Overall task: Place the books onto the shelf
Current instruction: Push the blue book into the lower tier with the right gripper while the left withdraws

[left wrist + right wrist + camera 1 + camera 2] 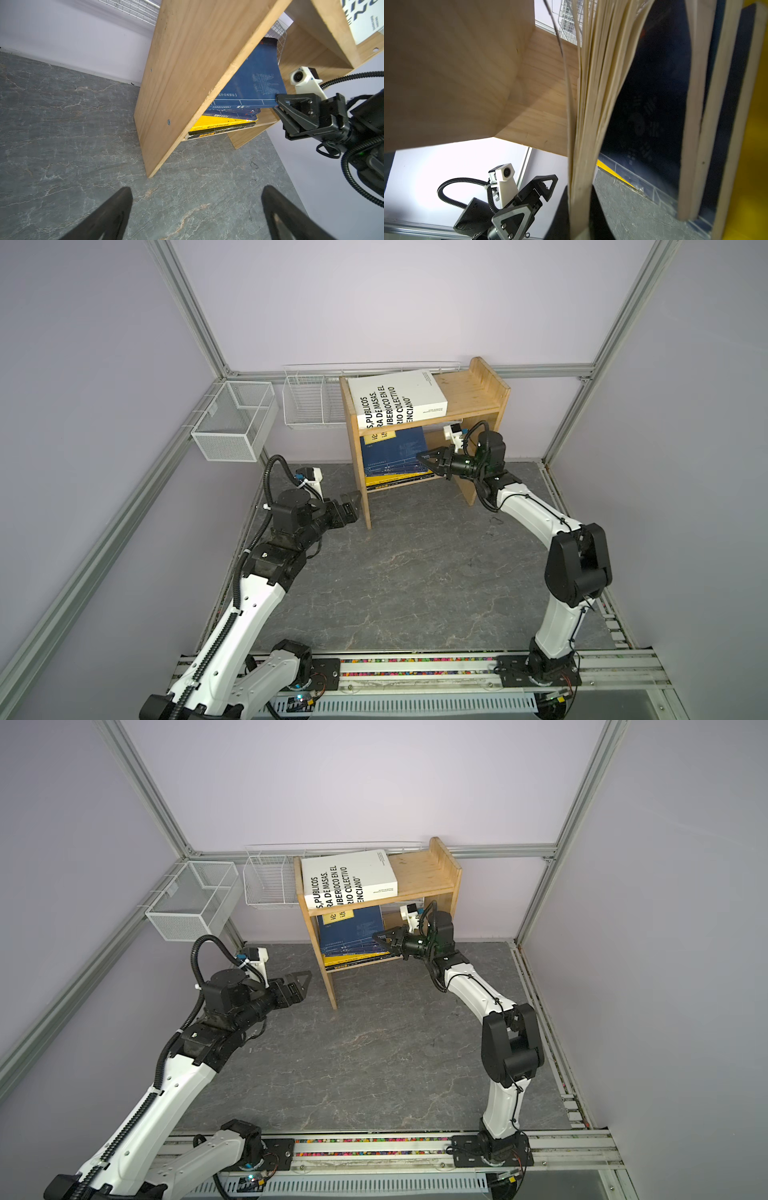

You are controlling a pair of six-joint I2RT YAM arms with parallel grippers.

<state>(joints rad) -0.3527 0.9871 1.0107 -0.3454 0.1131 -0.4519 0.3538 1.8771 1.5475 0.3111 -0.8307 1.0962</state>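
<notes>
The pine shelf [469, 391] is standing at the back of the grey marbled mat [415, 572], and every book I can see is sitting on it. In both top views the thick white book [395, 400] [347, 880] is lying flat on the upper tier. It is pushed against the left side panel, with its lettered cover ending at the front edge.

On the lower tier the thin books are lying in a stack. The black book [220, 131] is sitting at the bottom with the yellow book [218, 121] on it and the navy ones above.

The right gripper [426, 459] [278, 102] is reaching into that tier from the right. Its claw is pinching the free edge of the top navy book [395, 452] [353, 930], which is tilting up off the stack. In the right wrist view its pages [593, 104] are fanning apart above the pinch.

The left gripper [351, 504] [301, 979] is hovering just outside the shelf's left side panel, low and near the front corner. Its fingers [116, 214] are spreading wide and holding nothing.

Two white wire baskets [307, 402] [232, 427] are hanging on the wall frame to the left of the shelf.
</notes>
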